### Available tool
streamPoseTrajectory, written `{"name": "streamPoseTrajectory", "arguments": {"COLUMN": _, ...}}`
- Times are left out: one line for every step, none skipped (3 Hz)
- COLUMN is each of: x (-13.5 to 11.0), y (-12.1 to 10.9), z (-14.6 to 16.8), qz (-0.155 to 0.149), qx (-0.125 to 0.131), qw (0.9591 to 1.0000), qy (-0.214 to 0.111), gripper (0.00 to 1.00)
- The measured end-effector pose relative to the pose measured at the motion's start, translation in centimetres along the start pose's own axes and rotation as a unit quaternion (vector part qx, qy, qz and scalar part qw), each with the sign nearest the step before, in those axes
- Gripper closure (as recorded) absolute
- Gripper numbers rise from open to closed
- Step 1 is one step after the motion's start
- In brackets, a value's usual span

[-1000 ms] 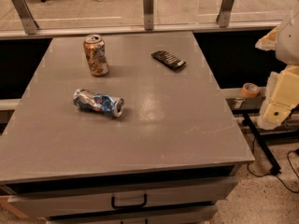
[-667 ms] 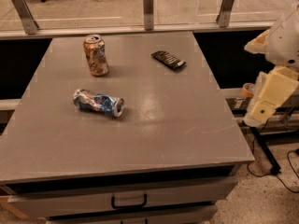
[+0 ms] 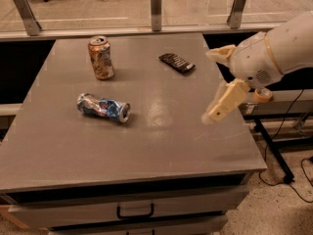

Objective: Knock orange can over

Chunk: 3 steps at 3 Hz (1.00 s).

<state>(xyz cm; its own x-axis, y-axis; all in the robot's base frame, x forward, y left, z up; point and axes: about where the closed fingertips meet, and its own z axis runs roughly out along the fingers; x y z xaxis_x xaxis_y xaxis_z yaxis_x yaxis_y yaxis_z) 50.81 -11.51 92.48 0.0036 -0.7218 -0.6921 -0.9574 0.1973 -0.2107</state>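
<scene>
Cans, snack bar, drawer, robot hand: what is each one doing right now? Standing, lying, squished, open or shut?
Orange can: standing upright, not knocked over yet.
Blue can: crushed, lying on its side.
Snack bar: lying flat on the table.
Drawer: shut.
Gripper: in the air over the table's right side, apart from the orange can, touching nothing.

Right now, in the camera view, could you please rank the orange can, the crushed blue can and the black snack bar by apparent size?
1. crushed blue can and orange can: about alike; the crushed one lies nearer, so unranked.
2. black snack bar: smallest.
The hand hovers over the table near its right edge.
</scene>
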Motion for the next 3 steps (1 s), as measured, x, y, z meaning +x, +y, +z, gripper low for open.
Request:
{"name": "streamPoseTrajectory", "arguments": {"x": -3.7, "y": -1.4, "z": 3.1, "qz": -0.013, "qx": -0.016, "qw": 0.9919, "qy": -0.125, "gripper": 0.00}}
{"name": "streamPoseTrajectory", "arguments": {"x": -4.9, "y": -1.2, "z": 3.7, "qz": -0.010, "qx": -0.028, "qw": 0.9870, "qy": -0.158, "gripper": 0.00}}
{"name": "streamPoseTrajectory", "arguments": {"x": -4.8, "y": -1.2, "z": 3.7, "qz": -0.011, "qx": -0.028, "qw": 0.9874, "qy": -0.156, "gripper": 0.00}}
